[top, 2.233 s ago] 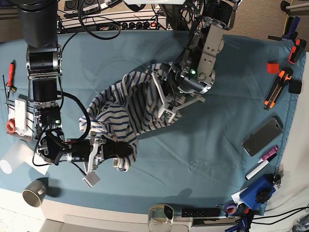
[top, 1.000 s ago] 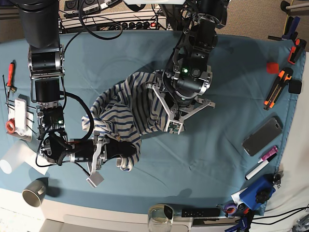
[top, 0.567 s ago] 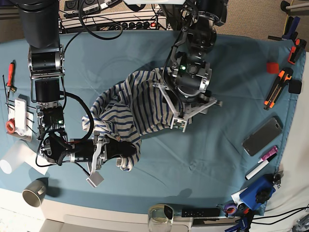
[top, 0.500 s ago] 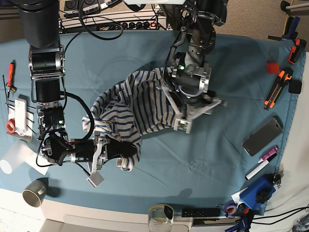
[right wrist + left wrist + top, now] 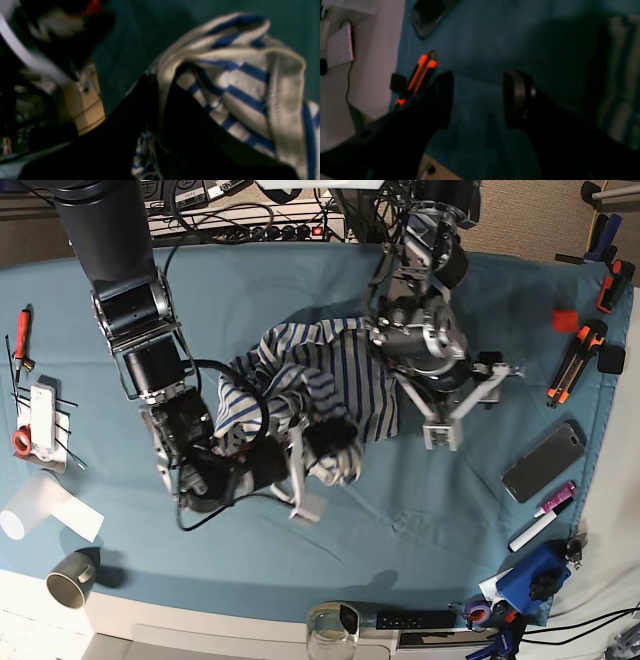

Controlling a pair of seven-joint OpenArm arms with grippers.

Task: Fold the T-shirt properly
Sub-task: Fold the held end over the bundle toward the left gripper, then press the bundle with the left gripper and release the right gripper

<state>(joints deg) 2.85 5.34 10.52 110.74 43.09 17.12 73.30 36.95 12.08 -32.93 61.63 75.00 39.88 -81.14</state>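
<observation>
The white, blue-striped T-shirt (image 5: 320, 380) lies bunched in the middle of the teal tablecloth (image 5: 400, 510). My right gripper (image 5: 333, 445) is shut on a fold of the shirt at its lower edge. In the right wrist view the dark fingers (image 5: 150, 105) pinch striped cloth (image 5: 250, 82). My left gripper (image 5: 470, 402) is open and empty, just to the right of the shirt. In the left wrist view its gripper (image 5: 478, 100) hangs over bare tablecloth, with the shirt's edge (image 5: 620, 75) at the far right.
A phone (image 5: 542, 462), markers (image 5: 545, 515), orange cutters (image 5: 580, 360) and a red block (image 5: 565, 320) lie on the right. A cup (image 5: 72, 577), a paper sheet (image 5: 50, 505) and a screwdriver (image 5: 22, 330) lie on the left. A tape dispenser (image 5: 335, 625) sits at the front edge.
My right gripper has carried its shirt fold from the lower left toward the middle, bunching the shirt. My left gripper has moved right, off the shirt, and is open.
</observation>
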